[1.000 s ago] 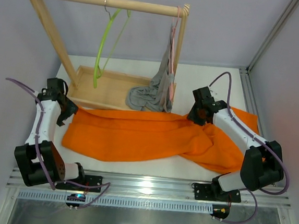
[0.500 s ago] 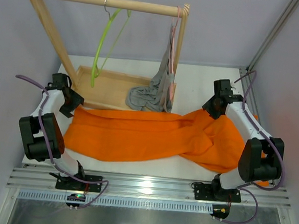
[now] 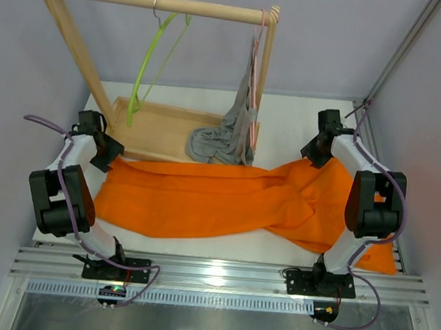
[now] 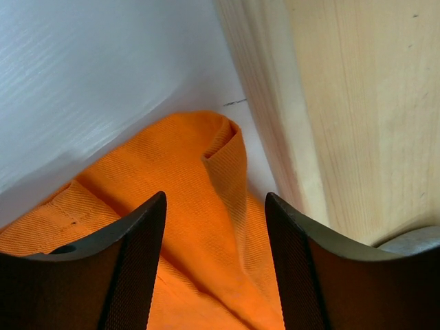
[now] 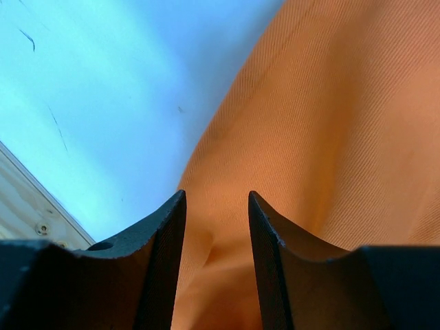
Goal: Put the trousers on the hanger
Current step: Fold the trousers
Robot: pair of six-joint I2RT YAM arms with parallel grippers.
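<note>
Two arms work the far corners of the trousers (image 3: 202,198), which lie spread flat between them. One folded corner sits directly beneath the left gripper (image 4: 214,206), whose jaws stand wide apart and hold nothing. The right gripper (image 5: 216,206) hovers just over the cloth, jaws narrowly apart and, as far as we can see, unclamped. The hanger (image 3: 148,66) hangs above and beyond the left gripper. We judge a clean pickup needs each gripper to straddle an edge, bite deep and lift evenly
</note>
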